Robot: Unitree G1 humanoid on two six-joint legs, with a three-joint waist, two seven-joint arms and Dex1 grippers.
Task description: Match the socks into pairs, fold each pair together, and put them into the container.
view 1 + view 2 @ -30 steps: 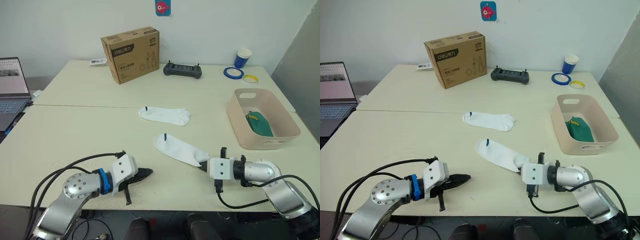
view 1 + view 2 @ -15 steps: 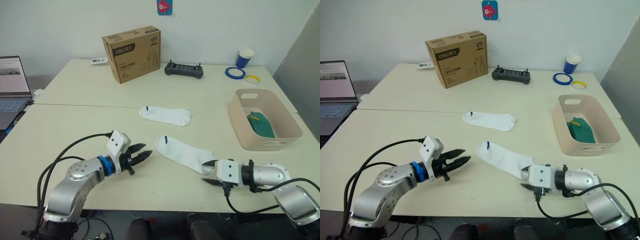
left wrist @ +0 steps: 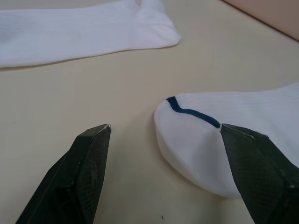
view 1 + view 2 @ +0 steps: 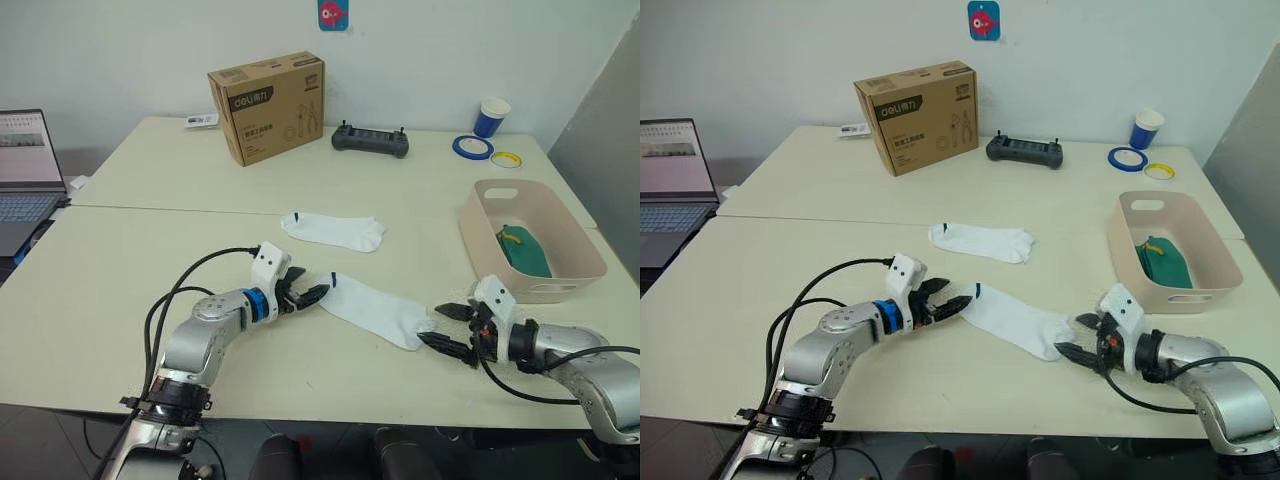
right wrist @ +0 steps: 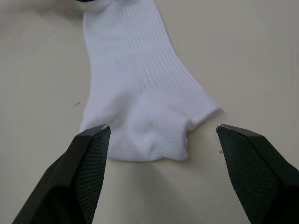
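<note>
Pale cream bench (image 4: 150, 260) before me, with a brown cardboard box (image 4: 267, 105), a black controller (image 4: 370, 141), tape rings and a blue cup (image 4: 488, 116) well back; nothing lies between my grippers and the work. One soft white ankle sock (image 4: 375, 309) lies flat near the front, long axis slanting, its dark-marked end at my left gripper (image 4: 305, 294), its other end at my right gripper (image 4: 452, 329); both sets of fingers are spread, straddling those ends. A second white sock (image 4: 333, 230) lies behind it. At right, the pale pink-beige plastic tub (image 4: 535, 290) holds a dark green sock (image 4: 522, 251).
</note>
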